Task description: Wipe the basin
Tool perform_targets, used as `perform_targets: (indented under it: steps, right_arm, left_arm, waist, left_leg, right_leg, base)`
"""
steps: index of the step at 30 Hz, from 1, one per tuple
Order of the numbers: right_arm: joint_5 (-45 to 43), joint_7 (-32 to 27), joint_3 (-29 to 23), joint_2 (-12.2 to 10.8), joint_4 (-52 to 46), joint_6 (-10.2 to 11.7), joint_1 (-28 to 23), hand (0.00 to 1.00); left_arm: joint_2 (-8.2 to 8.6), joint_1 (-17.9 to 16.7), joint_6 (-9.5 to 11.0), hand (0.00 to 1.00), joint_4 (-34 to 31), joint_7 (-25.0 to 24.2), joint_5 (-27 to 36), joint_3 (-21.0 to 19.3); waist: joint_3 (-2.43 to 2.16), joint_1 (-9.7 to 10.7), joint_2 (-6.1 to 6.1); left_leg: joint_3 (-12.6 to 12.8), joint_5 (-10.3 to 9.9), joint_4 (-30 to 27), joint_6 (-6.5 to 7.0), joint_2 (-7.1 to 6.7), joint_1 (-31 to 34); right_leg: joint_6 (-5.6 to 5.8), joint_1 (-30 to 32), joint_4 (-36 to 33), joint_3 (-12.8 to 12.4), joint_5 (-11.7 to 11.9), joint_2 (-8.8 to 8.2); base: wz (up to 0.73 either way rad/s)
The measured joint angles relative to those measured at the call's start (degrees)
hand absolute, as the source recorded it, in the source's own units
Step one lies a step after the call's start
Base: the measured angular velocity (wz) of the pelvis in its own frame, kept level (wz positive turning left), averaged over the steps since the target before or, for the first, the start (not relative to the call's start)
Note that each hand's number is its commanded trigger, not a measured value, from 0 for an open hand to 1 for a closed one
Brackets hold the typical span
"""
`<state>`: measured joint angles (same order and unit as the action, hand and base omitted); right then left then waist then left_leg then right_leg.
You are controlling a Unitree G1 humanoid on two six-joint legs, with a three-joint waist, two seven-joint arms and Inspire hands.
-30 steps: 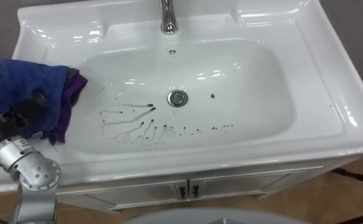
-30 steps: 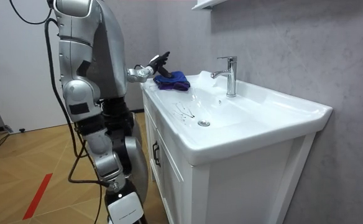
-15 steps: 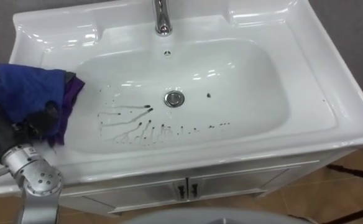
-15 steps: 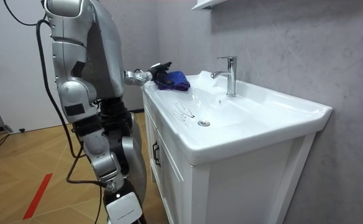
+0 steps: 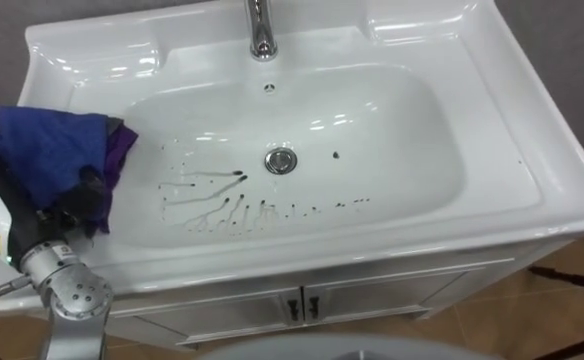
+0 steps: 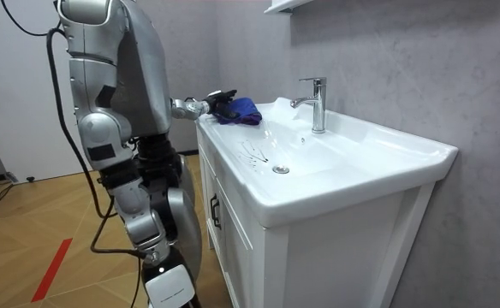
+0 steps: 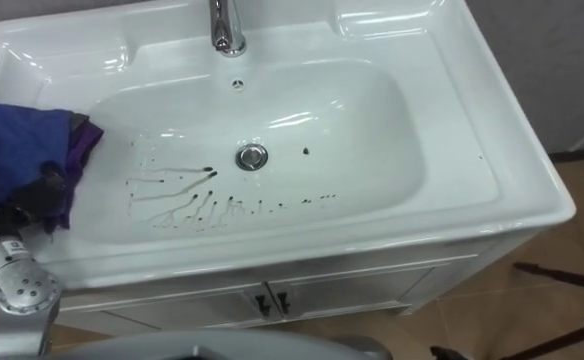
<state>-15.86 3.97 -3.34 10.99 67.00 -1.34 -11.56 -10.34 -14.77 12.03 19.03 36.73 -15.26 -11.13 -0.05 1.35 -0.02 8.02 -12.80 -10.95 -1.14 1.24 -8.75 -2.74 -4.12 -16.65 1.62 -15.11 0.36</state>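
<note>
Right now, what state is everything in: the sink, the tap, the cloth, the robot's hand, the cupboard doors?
Basin: not yet wiped, dark streaks beside the drain.
Faucet: no water running.
Cloth: bunched on the basin's left rim.
Left hand: open on the cloth.
Cabinet doors: closed.

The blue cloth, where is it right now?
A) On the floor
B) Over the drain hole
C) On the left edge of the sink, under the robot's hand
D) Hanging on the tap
C: the blue cloth sits on the left edge of the basin, with the left hand open on it, and the drain is uncovered.
</note>
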Motion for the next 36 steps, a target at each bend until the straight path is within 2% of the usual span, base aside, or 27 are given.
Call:
perform_targets:
  steps: [10, 16, 21, 27, 36]
  right_arm:
    - [0.2, 1.3, 0.4, -0.3, 1.9, 0.0, 0.3, 0.0]
    - [2.0, 0.9, 1.6, -0.9, 1.9, 0.2, 0.3, 0.0]
    - [2.1, -0.2, 1.7, -1.3, 1.8, 1.1, 0.4, 0.0]
    - [2.1, -0.8, 2.1, -1.4, 1.7, 1.2, 0.4, 0.0]
    - [2.1, -2.0, 2.1, -1.5, 1.7, 1.2, 0.3, 0.0]
  left_arm:
    - [0.19, 1.2, 0.0, 0.0, -0.1, -1.2, 0.1, 2.0]
    - [0.26, 1.4, 0.1, 0.0, -4.0, -1.3, 0.1, 3.3]
    - [0.26, 2.0, 1.2, 0.0, -5.7, -0.6, -0.3, 4.6]
    - [0.24, 3.7, 1.3, 0.0, -5.9, 0.7, -0.5, 5.8]
    - [0.24, 3.8, 1.3, 0.0, -7.5, 1.6, -0.6, 5.8]
  waist:
    - [0.16, 0.4, -0.31]
    - [0.5, 0.5, -0.96]
    - [0.37, 1.0, -1.07]
    - [0.12, 1.3, -0.62]
    - [0.16, 1.4, -0.66]
  left_leg:
    - [-0.1, 0.0, 0.0, 0.01, -0.02, 0.0]
    - [-0.1, 0.0, -0.1, 0.01, 0.07, 0.3]
    - [0.0, 0.0, -0.4, 0.01, 0.06, 1.3]
    - [0.9, 0.0, -0.4, 0.01, 0.14, 1.2]
    - [1.1, 0.0, -0.3, 0.01, 0.23, 1.1]
  right_leg:
    - [0.17, 0.1, 0.0, 0.0, 0.3, -0.05]
    - [0.18, 0.3, 0.0, -0.1, 0.3, -0.1]
    - [0.14, 1.2, 0.0, 0.0, 0.4, 0.12]
    - [0.15, 1.1, 0.7, -1.0, 0.7, 0.35]
    - [0.11, 1.0, 1.1, -1.5, 0.9, 0.55]
  base:
    - [0.0]
    - [0.0]
    - [0.0]
    - [-0.08]
    - [-0.03]
